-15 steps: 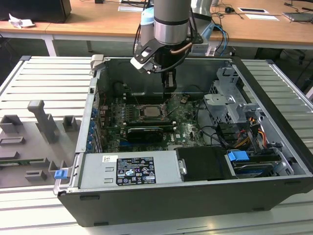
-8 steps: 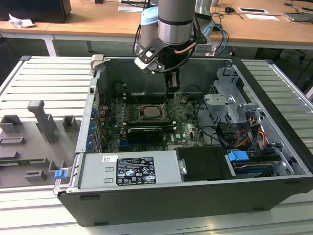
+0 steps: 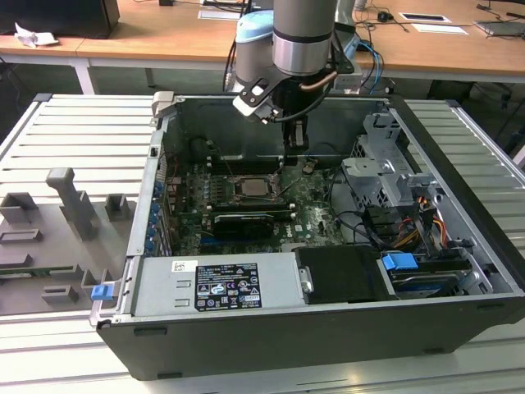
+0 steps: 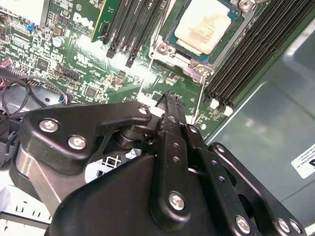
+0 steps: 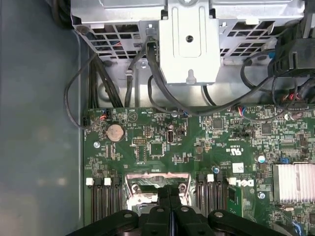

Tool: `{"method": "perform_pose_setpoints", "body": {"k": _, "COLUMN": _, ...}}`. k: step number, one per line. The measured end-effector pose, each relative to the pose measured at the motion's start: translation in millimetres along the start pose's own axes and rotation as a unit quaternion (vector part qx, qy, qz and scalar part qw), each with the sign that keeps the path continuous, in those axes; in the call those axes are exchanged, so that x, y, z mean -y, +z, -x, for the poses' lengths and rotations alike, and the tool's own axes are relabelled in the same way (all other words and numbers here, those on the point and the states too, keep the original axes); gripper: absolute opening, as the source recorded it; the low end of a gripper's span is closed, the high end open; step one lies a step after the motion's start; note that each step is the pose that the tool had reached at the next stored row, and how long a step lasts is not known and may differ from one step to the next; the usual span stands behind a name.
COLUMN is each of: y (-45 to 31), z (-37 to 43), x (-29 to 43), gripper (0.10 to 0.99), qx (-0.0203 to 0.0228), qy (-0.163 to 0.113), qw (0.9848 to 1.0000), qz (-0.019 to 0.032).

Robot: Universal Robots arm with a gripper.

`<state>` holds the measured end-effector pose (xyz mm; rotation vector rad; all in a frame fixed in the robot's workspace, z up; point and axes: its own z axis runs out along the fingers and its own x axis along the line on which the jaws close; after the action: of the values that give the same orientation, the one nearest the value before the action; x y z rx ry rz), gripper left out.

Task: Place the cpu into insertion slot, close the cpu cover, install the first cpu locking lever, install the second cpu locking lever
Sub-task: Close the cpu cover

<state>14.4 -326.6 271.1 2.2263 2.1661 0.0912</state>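
Observation:
The cpu (image 4: 205, 23), a pale silver square, lies flat in the insertion slot (image 3: 248, 188) on the green board. The silvery cpu cover (image 4: 193, 60) frames it, and it looks laid down flat. I cannot tell how the thin wire levers beside the socket stand. My gripper (image 3: 297, 148) hangs a little above the board, to the exterior view's right of the socket and apart from it. Its black fingers (image 4: 170, 105) are pressed together with nothing between them. In the first wrist view the gripper (image 5: 170, 191) hides part of the socket frame (image 5: 142, 181).
Black memory slots (image 4: 243, 49) flank the socket on both sides. A long black card (image 3: 242, 222) sits in front of it. A metal drive cage (image 3: 385, 172) with loose cables (image 3: 369, 222) stands at the exterior view's right. The case walls (image 3: 246, 123) are close behind the gripper.

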Motion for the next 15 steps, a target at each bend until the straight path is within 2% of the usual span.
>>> {"method": "perform_pose_setpoints", "body": {"k": 1, "y": 0.2, "z": -0.1, "x": -2.1, "gripper": 0.106, "qx": 0.0, "qy": 0.0, "qw": 1.0, "qz": 0.0}}
{"method": "perform_pose_setpoints", "body": {"k": 2, "y": 0.7, "z": -0.3, "x": -10.4, "gripper": 0.106, "qx": 0.0, "qy": 0.0, "qw": 1.0, "qz": -0.0001}}
{"method": "perform_pose_setpoints", "body": {"k": 10, "y": 3.9, "z": -0.6, "x": -23.1, "gripper": 0.106, "qx": -0.0002, "qy": -0.002, "qw": 1.0, "qz": -0.0002}}
{"method": "perform_pose_setpoints", "body": {"k": 15, "y": 9.2, "z": -1.4, "x": -32.1, "gripper": 0.106, "qx": -0.0002, "qy": -0.003, "qw": 1.0, "qz": -0.001}}
